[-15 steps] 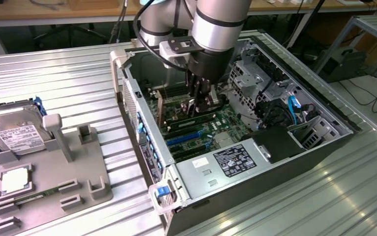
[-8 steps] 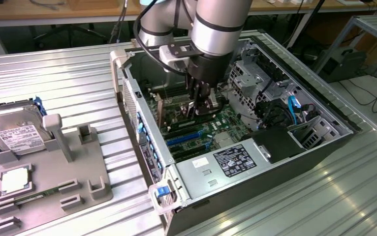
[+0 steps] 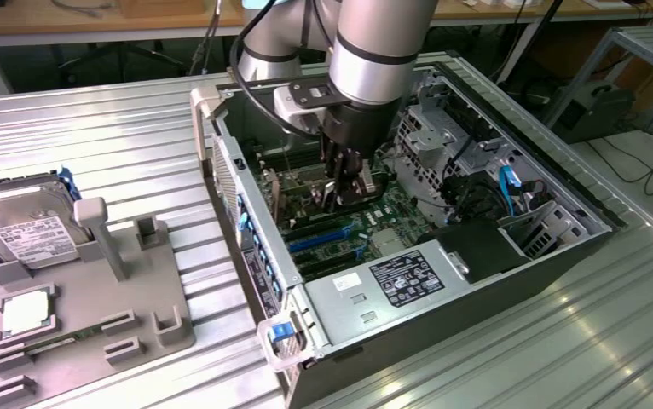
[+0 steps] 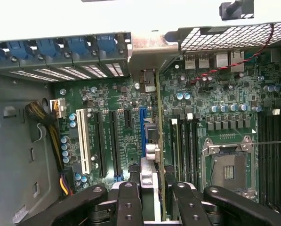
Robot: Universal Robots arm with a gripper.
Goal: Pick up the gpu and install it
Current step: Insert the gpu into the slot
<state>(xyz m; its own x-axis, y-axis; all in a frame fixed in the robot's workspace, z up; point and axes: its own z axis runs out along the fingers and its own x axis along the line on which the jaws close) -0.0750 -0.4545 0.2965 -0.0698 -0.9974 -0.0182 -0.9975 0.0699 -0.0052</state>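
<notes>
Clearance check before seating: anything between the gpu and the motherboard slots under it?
Nothing visible. The gpu is gripped edge-on in the end effector, low over the motherboard and close beside the blue slot. What shows of that slot looks bare.

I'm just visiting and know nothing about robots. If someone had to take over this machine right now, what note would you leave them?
Gripper: closed on the gpu, which it holds edge-on.
Where: inside the open computer case, with the card low over the motherboard, alongside the long blue slot.
Done: the gpu is picked up and brought into the case. The grey holder carries the hard drive and a square chip.
Left: the card is not released. Whether it is seated in a slot cannot be told.
</notes>
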